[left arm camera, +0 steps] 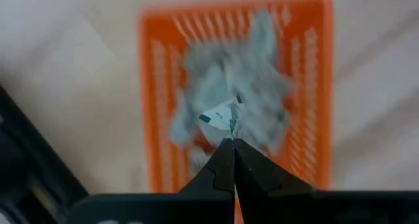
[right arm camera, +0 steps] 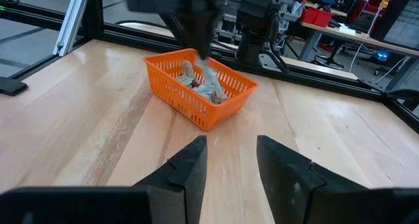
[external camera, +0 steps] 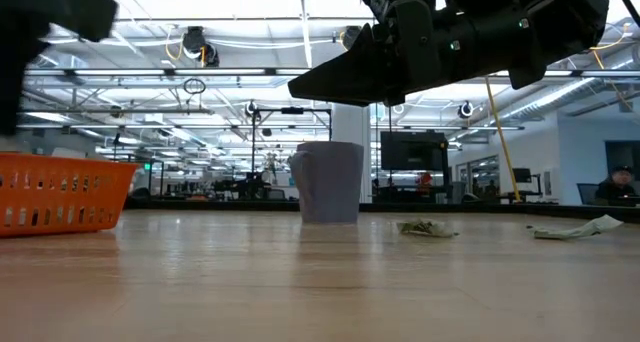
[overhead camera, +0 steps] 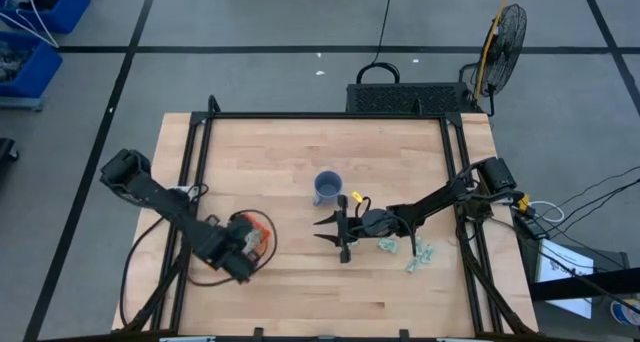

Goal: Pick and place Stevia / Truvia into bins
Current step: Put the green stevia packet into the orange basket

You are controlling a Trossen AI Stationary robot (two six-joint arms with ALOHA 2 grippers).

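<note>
The orange bin [overhead camera: 263, 222] [left arm camera: 314, 86] [right arm camera: 190, 106] [external camera: 60, 197] stands left of the table's middle and holds a heap of pale packets [right arm camera: 206, 86]. My left gripper [left arm camera: 232, 140] [overhead camera: 246, 242] hovers above it, pointing down, shut on one white packet [left arm camera: 219, 114]. My right gripper [right arm camera: 229, 162] [overhead camera: 330, 232] is open and off the table, right of the bin, fingers pointing toward it. Behind it, loose packets [overhead camera: 390, 245] [overhead camera: 420, 255] [external camera: 425, 227] lie flat on the wood. My left gripper pinches a single white packet by its edge [left arm camera: 229, 122], only at the fingertips, coming from above and pointing down. The packet is lifted clear and sits over the bin's heap of packets.
A blue-grey mug [overhead camera: 328, 187] [external camera: 328, 182] stands upright near the table's middle, beyond my right gripper. A black frame [overhead camera: 455, 172] runs along the table's edges. Bare wood [overhead camera: 300, 302] lies along the near side between the arms.
</note>
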